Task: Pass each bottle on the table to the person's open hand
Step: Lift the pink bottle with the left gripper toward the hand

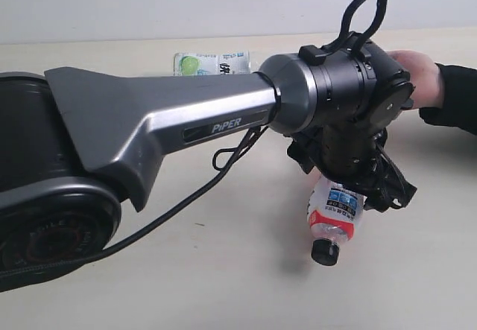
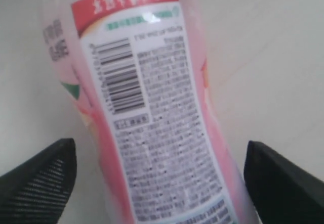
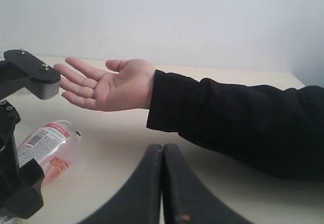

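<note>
Left wrist view: our left fingers [image 2: 40,178] stand open either side of the pink-labelled bottle [image 2: 152,107], which lies on the table [image 1: 223,285] on the near side of the open hand [image 3: 114,85]. Meanwhile our right fingers [image 3: 147,183] are closed, empty. We judge it light and slick (thin, squashable plastic): grip the labelled middle.

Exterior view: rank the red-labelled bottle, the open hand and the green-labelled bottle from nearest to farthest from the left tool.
1. Red-labelled bottle, within the left tool's span.
2. Open hand, raised at the right.
3. Green-labelled bottle, lying far back, left of centre.
</note>
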